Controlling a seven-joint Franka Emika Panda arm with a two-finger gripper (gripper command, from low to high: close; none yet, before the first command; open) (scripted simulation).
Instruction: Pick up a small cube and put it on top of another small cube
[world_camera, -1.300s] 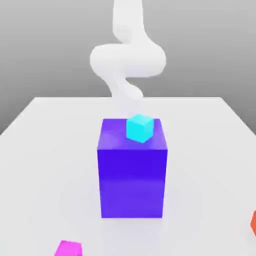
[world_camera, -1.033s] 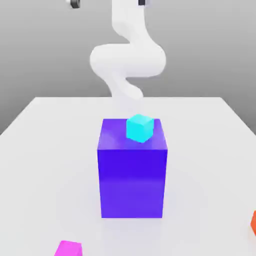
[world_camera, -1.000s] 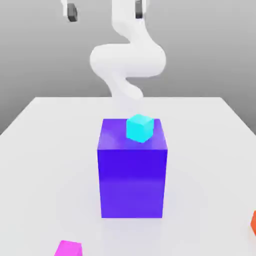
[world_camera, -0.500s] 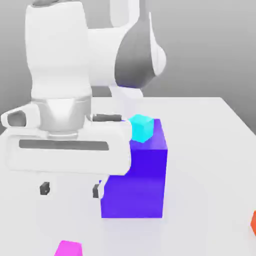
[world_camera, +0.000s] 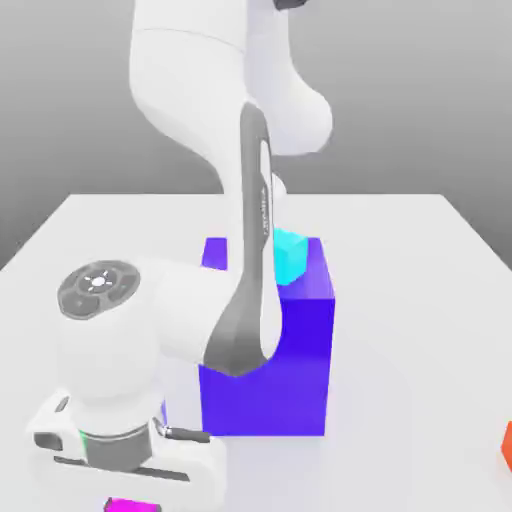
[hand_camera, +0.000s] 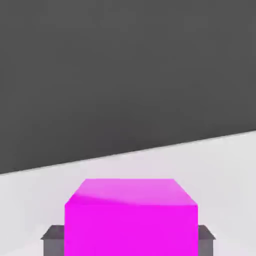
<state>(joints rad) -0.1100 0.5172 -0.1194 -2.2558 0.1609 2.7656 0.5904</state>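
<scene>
Pale, smooth worktop spreads around a tall blue box, the landmark here. Nearest, in front of the box and toward the exterior view's left, is the small magenta cube, partly hidden by the white hand above it. The gripper has its dark fingers closed on this cube, one against each of two opposite sides; whether its underside touches the worktop, I cannot tell. Also nearer than the box, but well apart from it toward the exterior view's right, an orange-red block is cut off by the picture's edge. The white and grey robot arm bends down in front of the box, covering part of its face and top. On top of the box rests a small cyan cube, tucked partly behind the arm. Farthest, behind the box and beyond the worktop's far edge, stands a plain grey backdrop.
</scene>
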